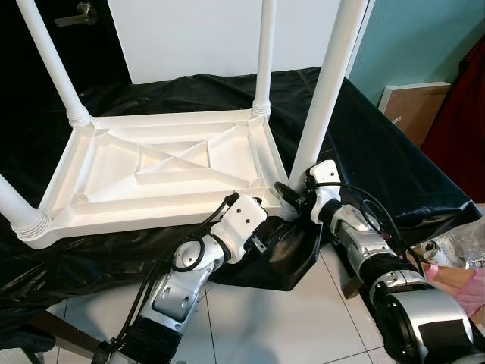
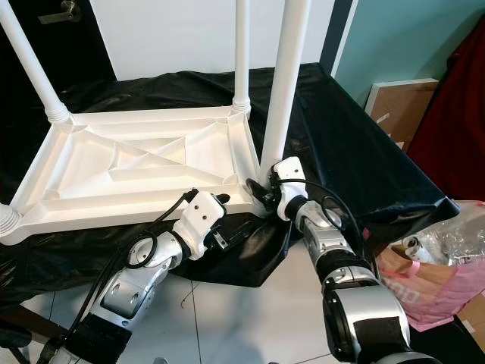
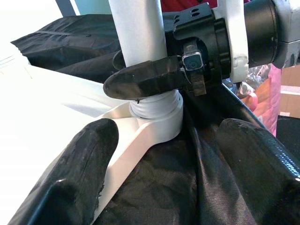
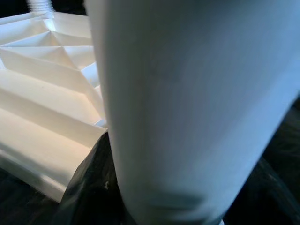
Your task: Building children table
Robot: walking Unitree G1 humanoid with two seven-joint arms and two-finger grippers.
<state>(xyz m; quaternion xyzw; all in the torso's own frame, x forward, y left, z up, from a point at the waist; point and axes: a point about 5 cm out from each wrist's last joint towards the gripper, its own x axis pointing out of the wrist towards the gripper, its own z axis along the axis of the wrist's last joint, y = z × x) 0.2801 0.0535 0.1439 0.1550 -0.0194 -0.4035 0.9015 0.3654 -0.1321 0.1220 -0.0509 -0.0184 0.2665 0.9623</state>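
Tabletop (image 1: 163,171), white plastic, lying upside down on a black sheet (image 1: 379,159) spread over a raised surface, ribbed underside facing up. Legs: four white tubes standing upward from the corner sockets, one at the far left (image 1: 53,64), one at the far right (image 1: 264,53), one at the near left (image 1: 17,208) partly cut off by the frame edge, and one at the near right (image 1: 327,91), the thickest in view. Right gripper (image 1: 292,199): at the base of the near right leg, its black fingers (image 3: 145,78) pinching the tube just above the threaded collar, where the leg meets the corner socket. Left gripper (image 3: 164,178): just beside the same corner, low against the table's near edge, its two fingers spread apart with nothing between them but black sheet; one finger lies close to the white rim. Floor (image 1: 295,318): pale tiles, below the sheet's hanging edge. Door (image 1: 45,38): dark, behind the table at the left, with a metal handle (image 1: 79,14). Wall (image 1: 424,38): teal, at the right. Bag (image 2: 432,265): pink, on the floor at the right, with clear plastic wrapping in it.
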